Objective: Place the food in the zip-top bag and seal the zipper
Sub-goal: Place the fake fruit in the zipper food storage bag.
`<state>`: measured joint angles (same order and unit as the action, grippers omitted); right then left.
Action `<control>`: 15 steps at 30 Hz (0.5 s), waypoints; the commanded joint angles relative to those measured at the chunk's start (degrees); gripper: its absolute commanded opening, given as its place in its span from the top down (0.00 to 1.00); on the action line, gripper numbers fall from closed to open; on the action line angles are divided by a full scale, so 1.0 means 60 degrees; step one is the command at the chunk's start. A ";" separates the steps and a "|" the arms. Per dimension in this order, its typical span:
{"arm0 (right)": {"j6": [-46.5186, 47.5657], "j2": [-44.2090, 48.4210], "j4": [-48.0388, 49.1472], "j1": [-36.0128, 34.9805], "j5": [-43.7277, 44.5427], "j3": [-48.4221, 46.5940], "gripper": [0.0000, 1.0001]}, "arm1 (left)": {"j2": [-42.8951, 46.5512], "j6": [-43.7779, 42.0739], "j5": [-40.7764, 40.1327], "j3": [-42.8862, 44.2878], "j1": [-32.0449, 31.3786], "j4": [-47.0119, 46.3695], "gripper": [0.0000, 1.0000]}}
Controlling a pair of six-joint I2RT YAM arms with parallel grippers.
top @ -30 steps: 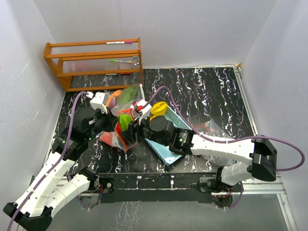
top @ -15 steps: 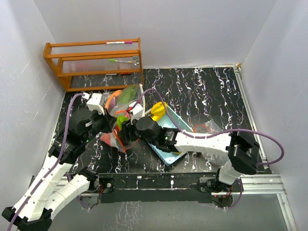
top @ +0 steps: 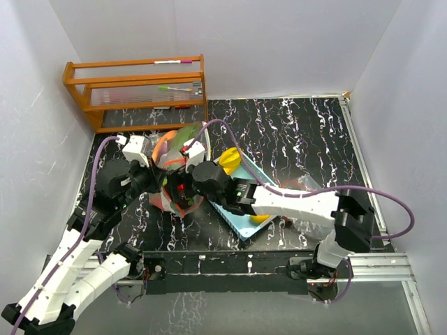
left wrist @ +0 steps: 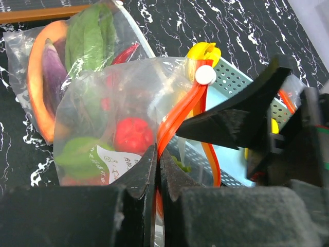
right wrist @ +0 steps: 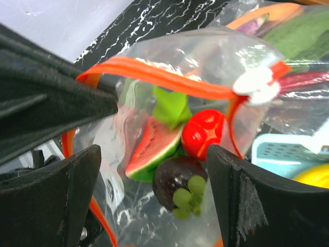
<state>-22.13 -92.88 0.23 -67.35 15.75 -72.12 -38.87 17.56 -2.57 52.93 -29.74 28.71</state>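
Observation:
In the left wrist view my left gripper [left wrist: 158, 154] is shut on the orange zipper strip [left wrist: 177, 116] of the clear zip-top bag [left wrist: 97, 123], holding its mouth up. A white slider [left wrist: 205, 75] sits at the strip's far end. My right gripper [right wrist: 154, 175] stands open inside the bag's mouth. Between its fingers [right wrist: 241, 195] lies food: a dark purple fruit with green leaves [right wrist: 177, 182], a watermelon slice [right wrist: 154, 146], a red piece [right wrist: 205, 134] and a green piece [right wrist: 172, 108]. From above, both grippers [top: 159, 183] [top: 183, 192] meet at the bag [top: 171, 204].
A second clear bag [left wrist: 61, 56] with an aubergine, a green leaf and an orange piece lies just behind. The light-blue basket [top: 241, 216] sits under the right arm, with a yellow mango [top: 230, 159] and a star fruit. A wooden rack [top: 136, 91] stands at the back left.
My right gripper moved left into the bag's mouth and opened; the dark purple fruit now lies loose in the bag. The left gripper kept its hold on the zipper strip.

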 commanded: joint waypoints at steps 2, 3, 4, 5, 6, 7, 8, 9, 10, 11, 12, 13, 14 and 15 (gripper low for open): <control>-0.0405 0.1877 -0.0371 -0.0050 0.0438 0.0552 0.15 | -0.0011 -0.0027 -0.0142 0.0186 -0.0005 -0.0140 1.00; -0.0463 0.2162 -0.0457 -0.0053 0.0505 0.0739 0.16 | -0.0049 -0.0034 -0.0143 0.0222 -0.0018 -0.0147 1.00; -0.0575 0.2450 -0.0519 -0.0066 0.0546 0.0945 0.17 | -0.0078 -0.0051 -0.0156 0.0251 -0.0005 -0.0142 1.00; -0.0666 0.2711 -0.0565 -0.0068 0.0560 0.1121 0.17 | -0.0116 -0.0066 -0.0172 0.0278 -0.0009 -0.0141 1.00; -0.0773 0.2901 -0.0641 -0.0069 0.0593 0.1291 0.18 | -0.0130 -0.0083 -0.0209 0.0300 -0.0010 -0.0145 1.00; -0.0890 0.3004 -0.0797 -0.0061 0.0685 0.1417 0.18 | -0.0154 -0.0096 -0.0239 0.0306 -0.0010 -0.0153 1.00; -0.0976 0.3011 -0.1001 -0.0068 0.0766 0.1491 0.18 | -0.0157 -0.0099 -0.0256 0.0318 -0.0004 -0.0154 1.00; -0.1077 0.2944 -0.1217 -0.0065 0.0831 0.1521 0.18 | -0.0170 -0.0092 -0.0260 0.0312 -0.0009 -0.0174 1.00; -0.1265 0.2821 -0.1425 -0.0068 0.0845 0.1537 0.18 | -0.0164 -0.0086 -0.0253 0.0315 -0.0013 -0.0202 1.00; -0.1463 0.2679 -0.1576 -0.0061 0.0832 0.1572 0.18 | -0.0176 -0.0078 -0.0256 0.0310 -0.0008 -0.0224 1.00; -0.1720 0.2524 -0.1664 -0.0068 0.0794 0.1624 0.19 | -0.0192 -0.0071 -0.0249 0.0315 -0.0002 -0.0241 1.00; -0.2029 0.2396 -0.1701 -0.0065 0.0752 0.1695 0.20 | -0.0211 -0.0063 -0.0226 0.0323 -0.0016 -0.0256 1.00; -0.2355 0.2283 -0.1700 -0.0068 0.0714 0.1792 0.21 | -0.0224 -0.0057 -0.0199 0.0327 -0.0003 -0.0258 1.00; -0.2646 0.2205 -0.1570 -0.0065 0.0602 0.1906 0.22 | -0.0237 -0.0056 -0.0189 0.0333 -0.0011 -0.0266 1.00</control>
<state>-30.55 -76.79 -6.90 -67.48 19.42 -63.22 -40.18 17.56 -3.49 52.93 -29.74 28.69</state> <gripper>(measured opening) 0.799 0.010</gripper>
